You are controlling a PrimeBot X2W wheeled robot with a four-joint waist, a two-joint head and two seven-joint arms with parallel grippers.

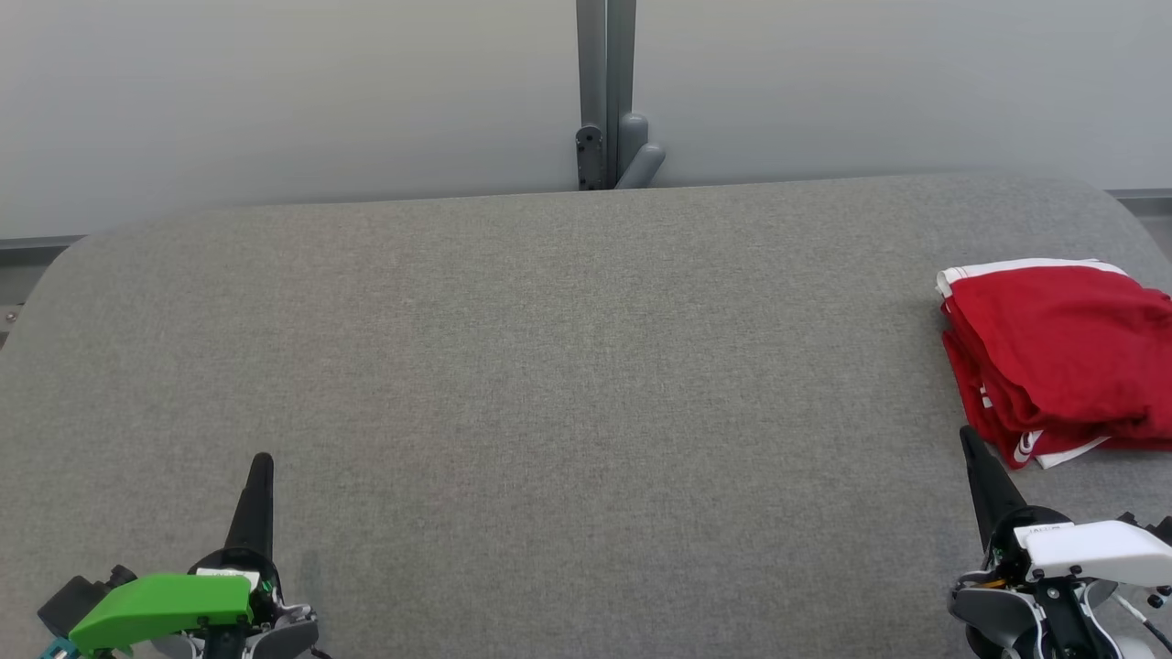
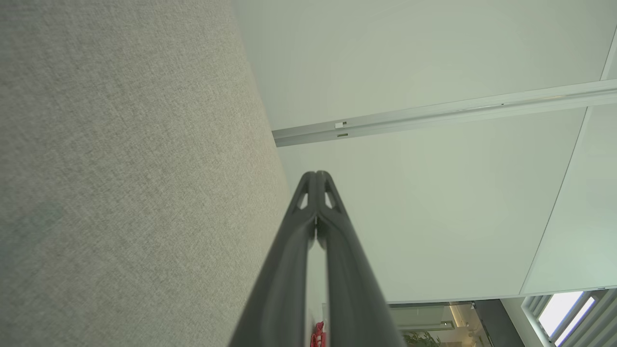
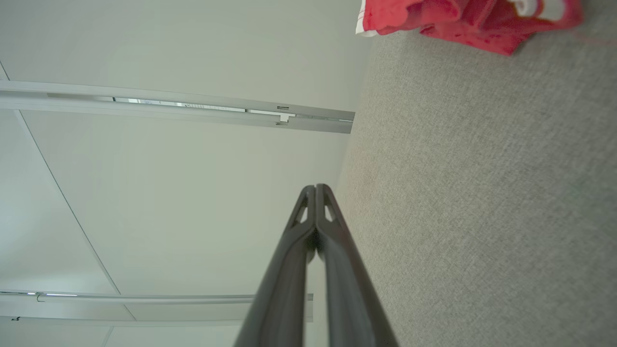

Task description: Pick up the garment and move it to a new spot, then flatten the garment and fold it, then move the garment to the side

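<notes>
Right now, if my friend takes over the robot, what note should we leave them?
Left end effector: shut, holding nothing, low over the near left of the grey padded table.
Right end effector: shut, holding nothing, just in front of the near edge of the red garment; whether it touches the cloth cannot be told.
Garment: a folded stack, red with white trim, at the table's far right side.
Done: it looks folded and set to the side.
Left: probably nothing. The layers look a bit rumpled, so tidy them if you want a neater fold.
</notes>
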